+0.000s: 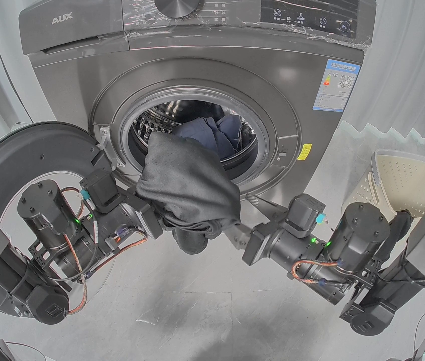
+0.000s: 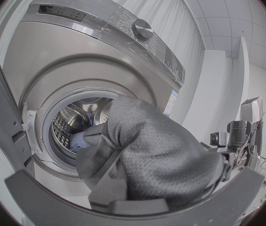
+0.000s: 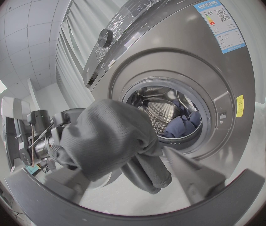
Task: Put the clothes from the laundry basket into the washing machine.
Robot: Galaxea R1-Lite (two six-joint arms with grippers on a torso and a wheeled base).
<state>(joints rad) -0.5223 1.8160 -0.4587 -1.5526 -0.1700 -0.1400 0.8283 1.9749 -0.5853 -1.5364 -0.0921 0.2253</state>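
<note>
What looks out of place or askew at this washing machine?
The dark grey garment hangs bunched in front of the washing machine's opening, a fold dangling low, while the blue clothes lie inside the drum. Wrinkled plastic film also covers the control panel.

Charcoal garment point(image 1: 187, 186), navy clothes point(image 1: 217, 132)

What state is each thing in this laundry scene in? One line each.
Washing machine door: swung open.
Drum: holding blue clothes.
Grey garment: draped over left gripper, before the drum opening.
Right gripper: open, beside the garment.
Laundry basket: standing upright.
</note>
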